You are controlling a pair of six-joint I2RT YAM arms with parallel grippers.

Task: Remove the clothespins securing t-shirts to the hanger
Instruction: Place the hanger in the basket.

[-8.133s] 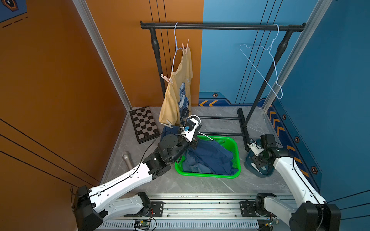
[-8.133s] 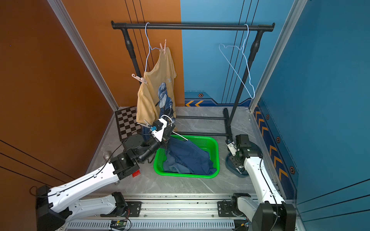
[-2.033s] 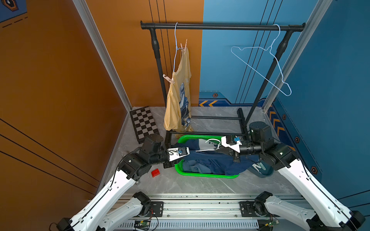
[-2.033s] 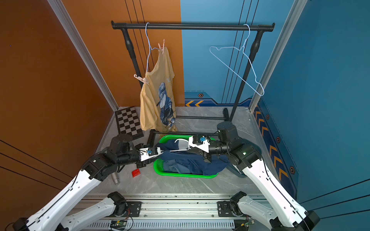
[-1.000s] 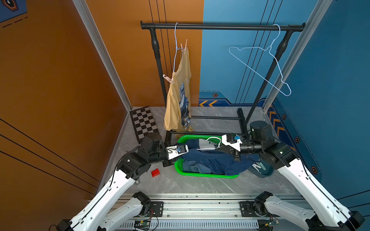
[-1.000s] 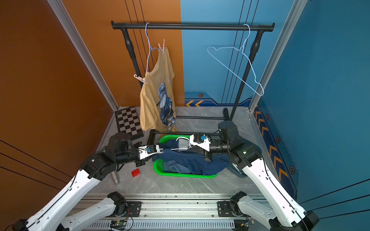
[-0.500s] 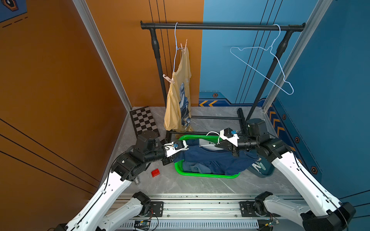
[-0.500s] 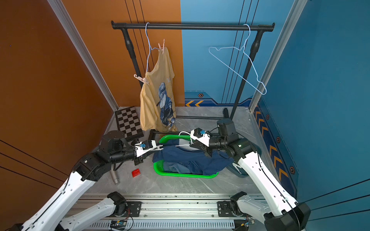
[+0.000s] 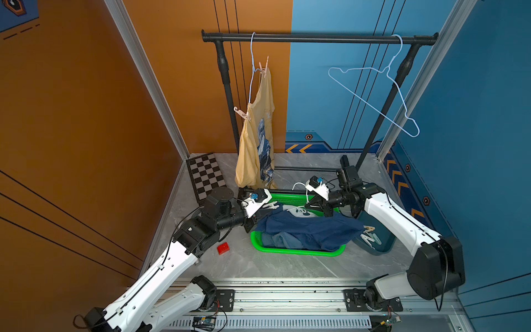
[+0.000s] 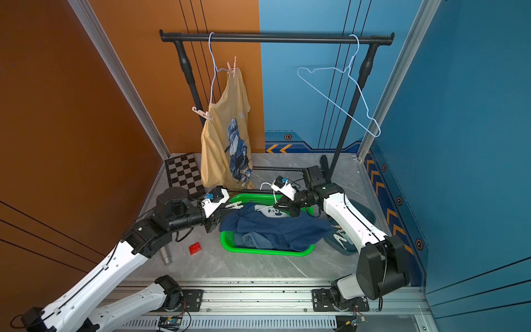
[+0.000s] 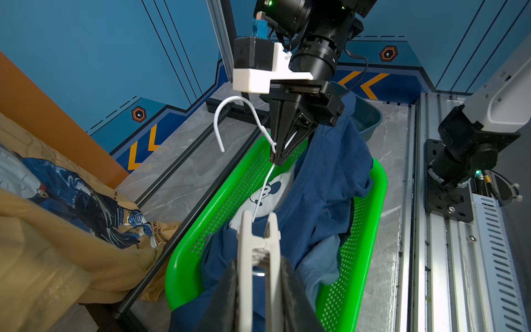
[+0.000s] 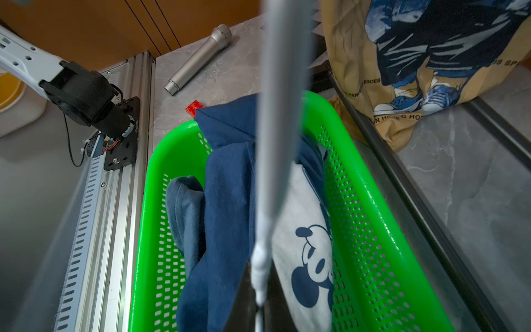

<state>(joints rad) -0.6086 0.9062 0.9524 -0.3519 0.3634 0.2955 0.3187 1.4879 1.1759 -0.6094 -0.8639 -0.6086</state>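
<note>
**Asker:** Where was the clothespin you were after?

**Me:** The white clothespin (image 11: 258, 247) sat between the fingers of my left gripper (image 11: 260, 284). I had it pinched by its handle end. Its two tips stood apart, right at the edge of the navy t-shirt (image 9: 310, 230). Whether it bit the cloth, I couldn't tell.

**Asker:** And your other hand?

**Me:** My right gripper (image 11: 280, 156) was clamped tight on the wire of the white hanger (image 11: 216, 123), just below its hook, above the green basket (image 9: 296, 252). The wire ran down into the navy shirt's neck. That shirt lay draped across the basket, over the slate-blue t-shirt (image 9: 280, 240) inside.

**Asker:** What else was around you?

**Me:** The yellow t-shirt (image 9: 250, 155) hung on a pale-blue hanger (image 9: 252, 57) from the black rail (image 9: 316, 37). One pink clothespin (image 9: 265, 67) held it near the hook, and a second pink clothespin (image 9: 241, 113) sat lower, at the shoulder. A bare hanger (image 9: 373, 106) hung at the rail's other end. Some loose clothespins (image 9: 369, 230) lay in a dark teal bin (image 9: 382, 247) beside the basket, under my right arm. Near my left arm were a red brick (image 9: 223, 248), a chessboard (image 9: 205, 175) and a microphone (image 12: 201, 57).
</note>
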